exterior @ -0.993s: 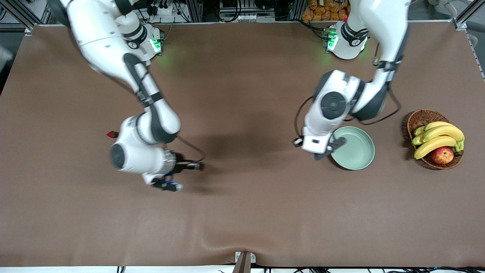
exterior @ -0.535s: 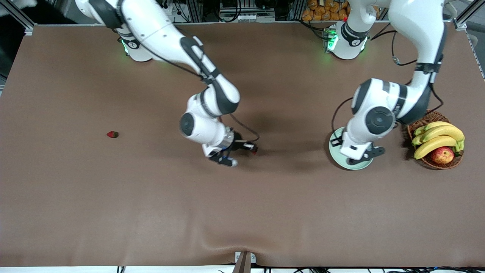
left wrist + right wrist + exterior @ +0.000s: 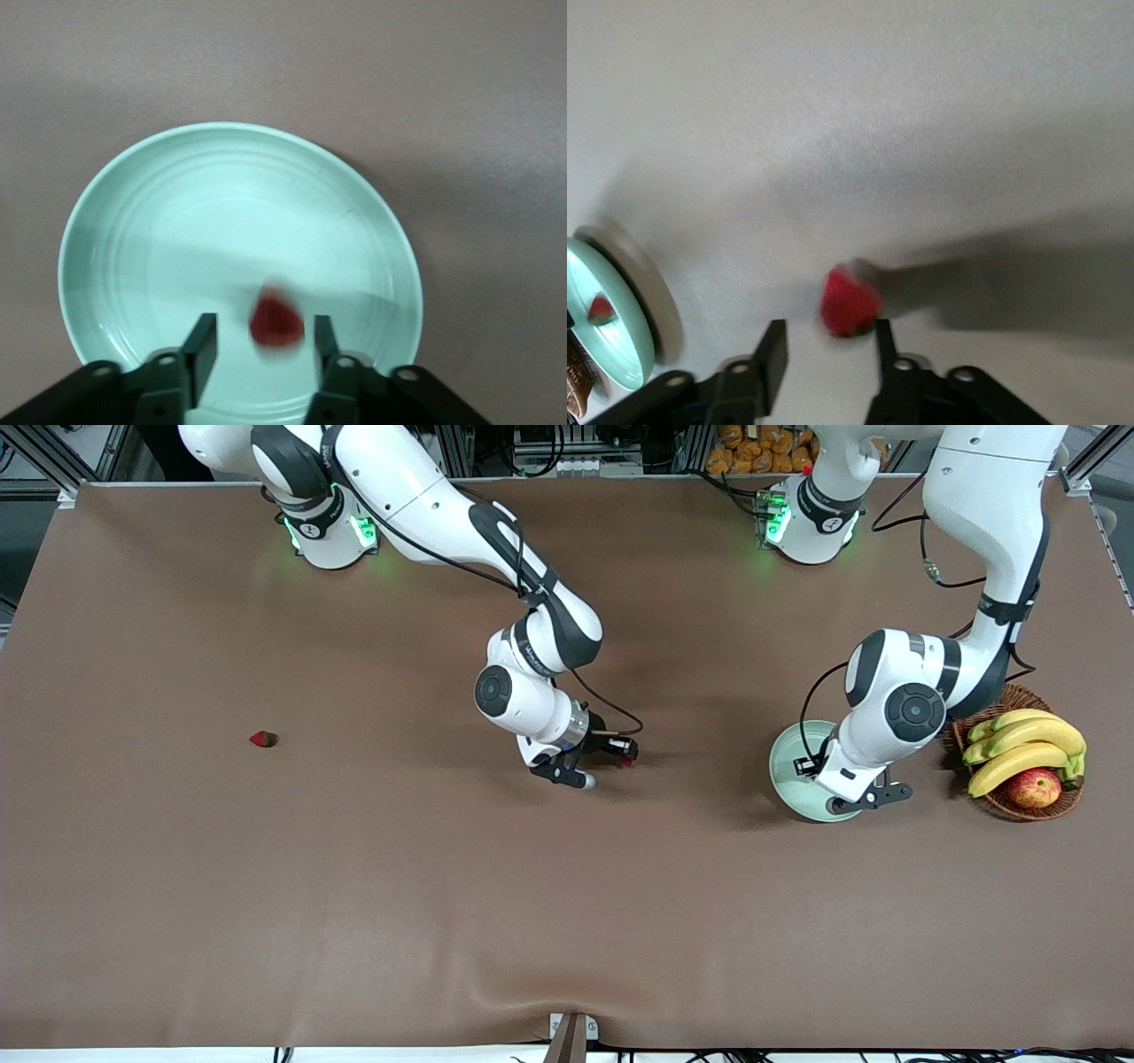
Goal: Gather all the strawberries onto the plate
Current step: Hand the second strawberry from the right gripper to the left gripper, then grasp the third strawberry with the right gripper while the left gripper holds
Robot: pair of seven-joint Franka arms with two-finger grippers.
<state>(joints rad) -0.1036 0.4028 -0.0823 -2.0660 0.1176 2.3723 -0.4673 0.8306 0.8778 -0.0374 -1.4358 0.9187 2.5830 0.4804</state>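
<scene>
My left gripper (image 3: 264, 328) hangs open over the pale green plate (image 3: 221, 221). A blurred red strawberry (image 3: 276, 320) is loose between its fingertips, above the plate's floor. In the front view the left hand (image 3: 852, 795) covers most of the plate (image 3: 787, 766). My right gripper (image 3: 830, 332) is open over bare table at the middle. Another blurred strawberry (image 3: 849, 305) sits just off its fingertips, also seen in the front view (image 3: 628, 762) beside that gripper (image 3: 611, 755). A third strawberry (image 3: 262, 739) lies on the table toward the right arm's end.
A brown wicker basket (image 3: 983, 700) with bananas (image 3: 1028, 744) and an apple (image 3: 1034, 787) stands close beside the plate, at the left arm's end. In the right wrist view the plate (image 3: 611, 345) shows at the edge, some way from the gripper.
The right arm swept from its end of the table to the middle, carrying a strawberry. The left arm moved over the plate. Both grippers were shut and now stand open, strawberries loose.
</scene>
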